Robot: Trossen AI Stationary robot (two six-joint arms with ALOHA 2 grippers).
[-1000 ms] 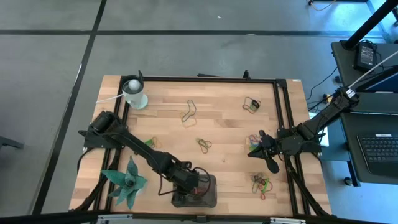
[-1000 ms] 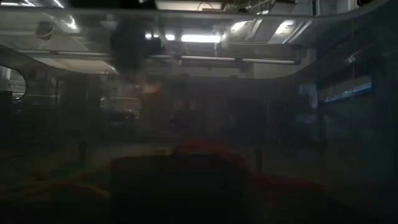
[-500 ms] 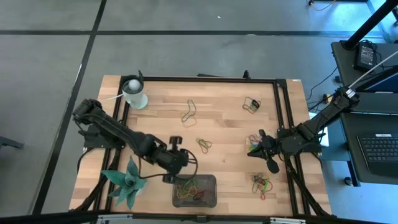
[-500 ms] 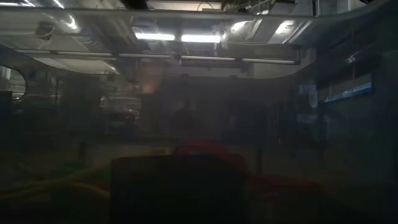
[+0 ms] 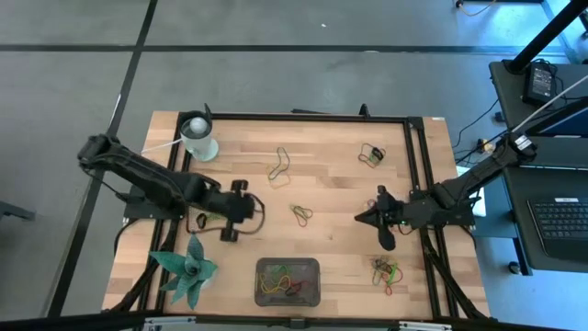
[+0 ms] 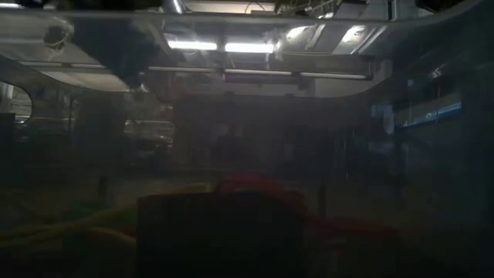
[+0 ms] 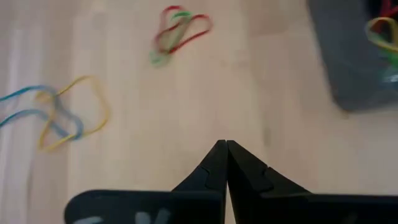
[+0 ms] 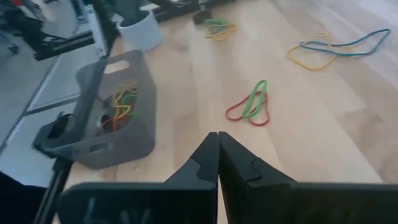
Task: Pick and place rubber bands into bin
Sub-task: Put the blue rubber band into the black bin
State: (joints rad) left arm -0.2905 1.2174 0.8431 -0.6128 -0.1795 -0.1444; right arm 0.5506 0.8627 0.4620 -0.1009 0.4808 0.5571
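Observation:
Rubber bands lie scattered on the wooden table: a red and green one [image 5: 300, 214] in the middle, a yellow and blue one [image 5: 280, 165] farther back, a dark one [image 5: 372, 154] at the far right, and a pile [image 5: 384, 269] at the near right. The dark grey bin [image 5: 288, 280] stands at the near edge with several coloured bands inside. My left gripper [image 5: 255, 210] is shut and empty, left of the red and green band [image 7: 180, 28]. My right gripper [image 5: 360, 219] is shut and empty, right of that band [image 8: 252, 106].
A white cup [image 5: 198, 138] stands at the far left corner. A green plant-shaped object [image 5: 188, 268] lies at the near left. A black frame [image 5: 303, 117] runs round the table. A small band [image 5: 197, 221] lies under the left arm.
My left gripper has left the bin and gone toward the table's far and left side, so the bin and the bands in it show again. My right gripper has gone a little toward the table's left.

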